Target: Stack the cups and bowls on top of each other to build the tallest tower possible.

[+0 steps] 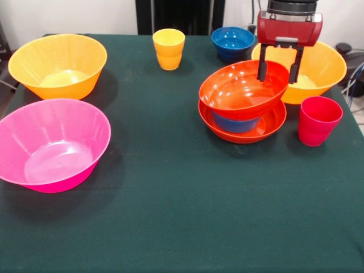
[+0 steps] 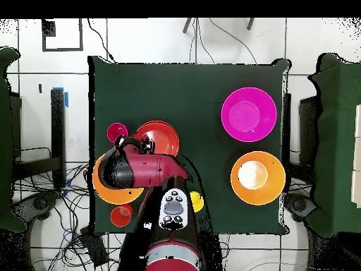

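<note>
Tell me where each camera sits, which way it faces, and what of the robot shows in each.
Front view: across the table, facing the robot; sees the gripper, jaws open, over the tilted red-orange bowl of the tower.
Overhead view: above the table, looking straight down; sees the whole red and black arm reaching from the bottom edge.
Both show the pink bowl and the red-pink cup.

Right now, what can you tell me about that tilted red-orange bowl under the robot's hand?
The upper red-orange bowl is glossy, shallow plastic, empty inside. It sits tilted on a small blue bowl, which rests in a second red-orange bowl on the green tablecloth. The hand hangs open at its right rim in the front view, fingers spread; whether they touch it is unclear.
</note>
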